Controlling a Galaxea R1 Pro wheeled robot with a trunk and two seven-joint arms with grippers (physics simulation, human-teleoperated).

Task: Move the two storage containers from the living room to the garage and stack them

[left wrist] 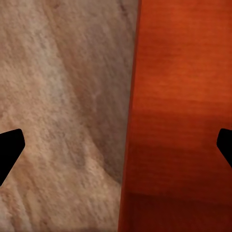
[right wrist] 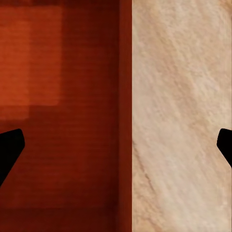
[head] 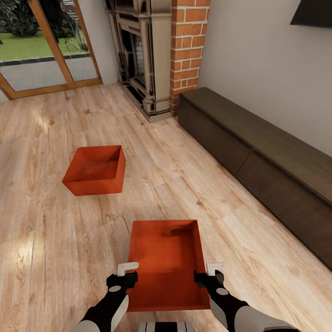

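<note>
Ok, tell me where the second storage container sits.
In the head view the far storage container sits on the wood floor, ahead-left of the near container, short of the fireplace.

Wall-mounted dark panel [head: 312,13] cropped at corner, glazed door [head: 44,46] cut by edge

Place: a living room in a home, rendered in a simulator.
Floor: light wood planks [head: 193,175], laid across the whole room.
Fireplace: a pale surround [head: 138,55] set against the far wall, with a red brick column [head: 188,46] beside it.
Doors: wooden-framed glazed doors [head: 46,50] at the far left, looking out on paving and a lawn.
Furniture: a long, low dark wood cabinet [head: 258,157] along the plain pale wall [head: 263,60].
Wall fitting: the corner of a dark flat panel [head: 313,13] mounted high above the cabinet.
</note>
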